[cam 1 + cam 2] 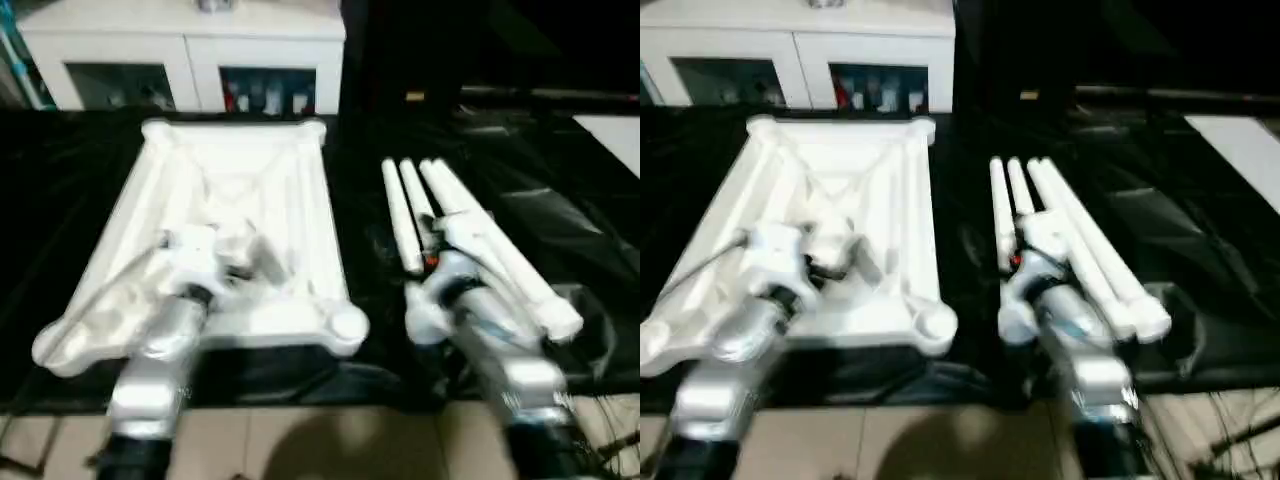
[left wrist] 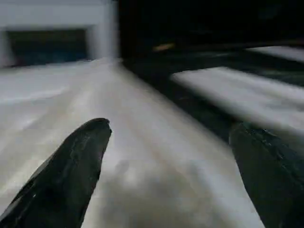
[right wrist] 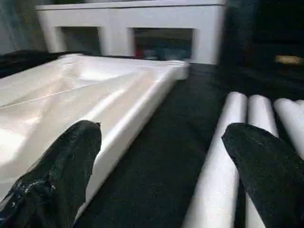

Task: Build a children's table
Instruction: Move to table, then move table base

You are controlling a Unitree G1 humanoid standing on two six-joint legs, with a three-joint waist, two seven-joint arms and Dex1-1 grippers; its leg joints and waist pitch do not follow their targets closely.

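Table top lies ribbed side up on the black-covered counter; 4 legs lie beside it. Left gripper jaws wide over the top. Right gripper jaws wide, empty.

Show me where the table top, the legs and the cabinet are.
table top [image 1: 290,185], left eye view, ribbed underside near its far edge
legs [image 1: 405,215], left eye view, the leftmost tube's middle
cabinet [image 1: 190,45], left eye view, white front frame

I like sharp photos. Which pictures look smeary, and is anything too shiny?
Left wrist view: most smeared, table top streaky behind the left fingers. Head views: soft, table top glares white, black cover reflects light. Right wrist view: clearest, legs and right fingers sharp-edged.
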